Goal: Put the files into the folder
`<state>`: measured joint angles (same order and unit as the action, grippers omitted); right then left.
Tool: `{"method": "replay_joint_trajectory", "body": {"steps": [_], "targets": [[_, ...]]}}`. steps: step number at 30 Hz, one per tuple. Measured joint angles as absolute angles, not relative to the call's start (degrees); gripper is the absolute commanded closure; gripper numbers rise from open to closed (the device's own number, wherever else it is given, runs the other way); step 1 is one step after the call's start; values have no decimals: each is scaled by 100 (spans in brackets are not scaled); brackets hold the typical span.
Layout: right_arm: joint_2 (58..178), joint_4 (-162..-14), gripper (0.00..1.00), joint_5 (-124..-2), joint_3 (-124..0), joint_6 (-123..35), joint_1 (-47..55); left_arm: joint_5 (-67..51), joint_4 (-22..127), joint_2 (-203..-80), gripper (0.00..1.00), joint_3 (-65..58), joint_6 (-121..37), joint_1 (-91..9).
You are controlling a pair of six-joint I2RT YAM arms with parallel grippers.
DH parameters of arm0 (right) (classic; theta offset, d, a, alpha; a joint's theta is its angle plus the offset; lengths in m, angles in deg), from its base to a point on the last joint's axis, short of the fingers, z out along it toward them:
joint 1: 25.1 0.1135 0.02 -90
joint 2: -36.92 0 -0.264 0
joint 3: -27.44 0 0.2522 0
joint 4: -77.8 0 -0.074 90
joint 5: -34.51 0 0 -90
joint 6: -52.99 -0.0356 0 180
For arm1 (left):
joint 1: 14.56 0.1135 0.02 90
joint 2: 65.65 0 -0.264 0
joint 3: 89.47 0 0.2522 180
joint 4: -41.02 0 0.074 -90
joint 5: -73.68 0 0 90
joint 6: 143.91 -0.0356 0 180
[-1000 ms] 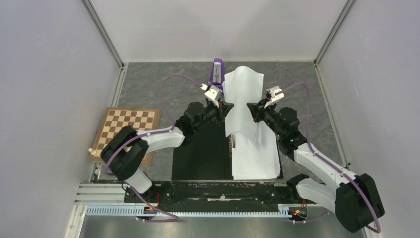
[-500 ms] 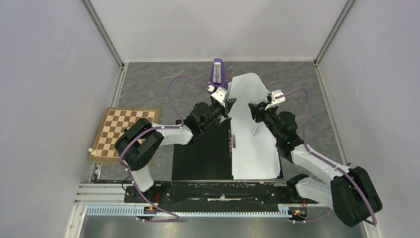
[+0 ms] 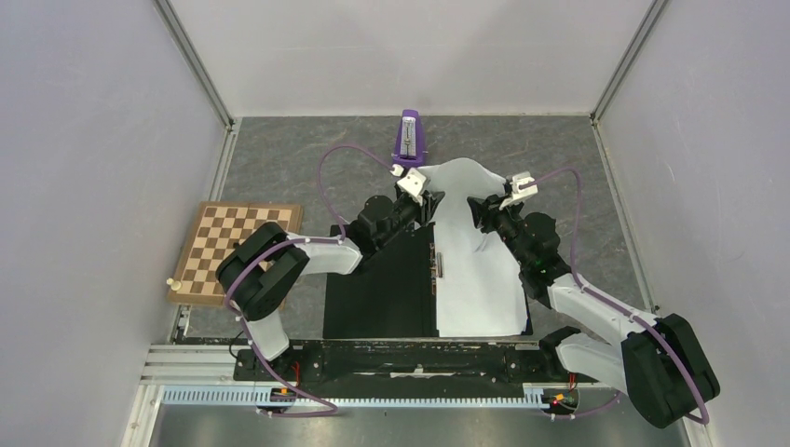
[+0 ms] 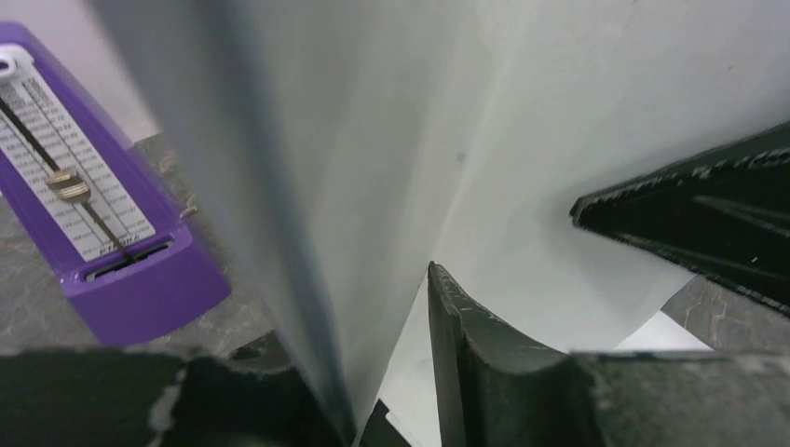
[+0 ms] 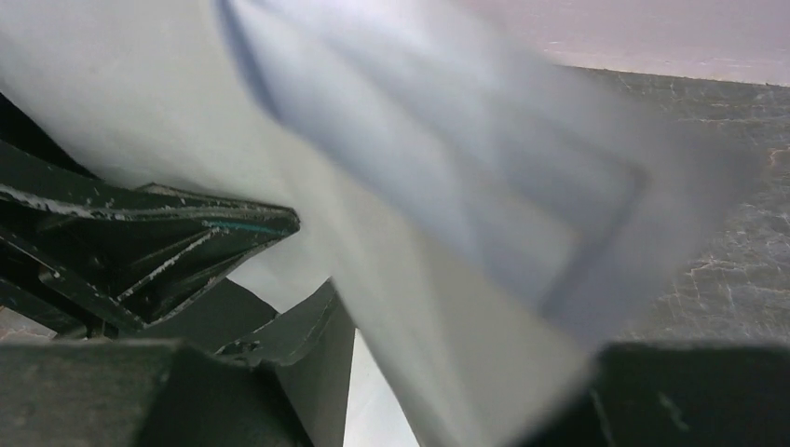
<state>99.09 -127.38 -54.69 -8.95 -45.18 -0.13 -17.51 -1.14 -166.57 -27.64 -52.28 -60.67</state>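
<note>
The folder lay open on the gray tabletop in front of the arm bases, black inside facing up, its left half bare. The metal spine clip ran down the middle. The files covered the right half as white sheets. One upper sheet rose off the stack at its far end and arched between the two arms.

The left hand met that sheet's left edge. In the left wrist view the paper ran down between the fingers, loose there. The right hand sat at the sheet's right edge. In the right wrist view the paper was blurred across the gap between the fingers, so I cannot tell whether they gripped it.

A purple metronome stood upright just beyond the left hand. A brown chessboard lay to the left, well apart from the folder.
</note>
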Motion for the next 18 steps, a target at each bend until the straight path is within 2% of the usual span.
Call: {"method": "replay_joint_trajectory", "body": {"steps": [3,5,10,18], "targets": [[9909,-12742,64,-5469,-893,-4537,-13,-1810,-101,-16657,61,-2869,-5228,-6067],[9916,-12744,64,-5469,-893,-4553,-13,-1860,-106,-16657,65,-2882,-5228,-6067],[9979,-12781,64,-5471,-875,-4596,-13,-1934,-108,-16657,96,-2882,-5237,-6067],[9798,-12274,61,-5556,-1079,-4557,-13,-1795,192,-16576,98,-2580,-5222,-6067]]}}
